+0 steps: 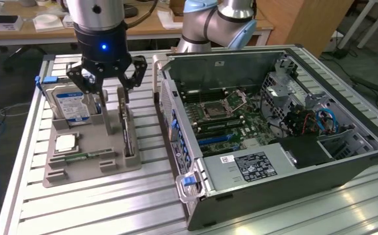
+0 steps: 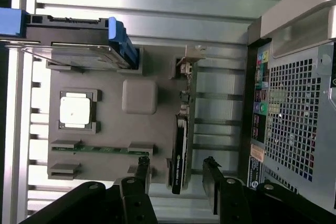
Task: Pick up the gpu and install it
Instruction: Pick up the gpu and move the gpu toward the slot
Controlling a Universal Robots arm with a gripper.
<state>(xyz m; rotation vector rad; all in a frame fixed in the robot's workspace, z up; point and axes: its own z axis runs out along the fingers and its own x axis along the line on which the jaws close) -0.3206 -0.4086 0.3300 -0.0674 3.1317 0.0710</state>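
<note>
A: Nearest the wrist camera is the claw, with two black fingers. How do they stand?

B: Spread wide and holding nothing. One finger is on each side of the gpu, and a gap shows between the card and each finger.

A: And where is the card itself?

B: It stands on its long edge in a slot of the grey tray, along the tray's side nearest the computer case. The dark face is upright, and the silver bracket is at the tray's end far from the claw's fingertips.

A: What else does the tray carry?

B: A hard drive with a blue-and-white label and blue side rails stands upright at the tray's corner away from the case. A square processor chip lies flat in a pocket by the tray's edge away from the case. Beside it, a narrow green memory stick lies in its own groove.

A: And around the tray?

B: It rests on a slatted aluminium bench. The case lies just beside the tray, on the exterior view's right. Its side is open and the motherboard is showing. In the exterior view the claw hangs over the tray's far half, above the card's upper edge.
</note>
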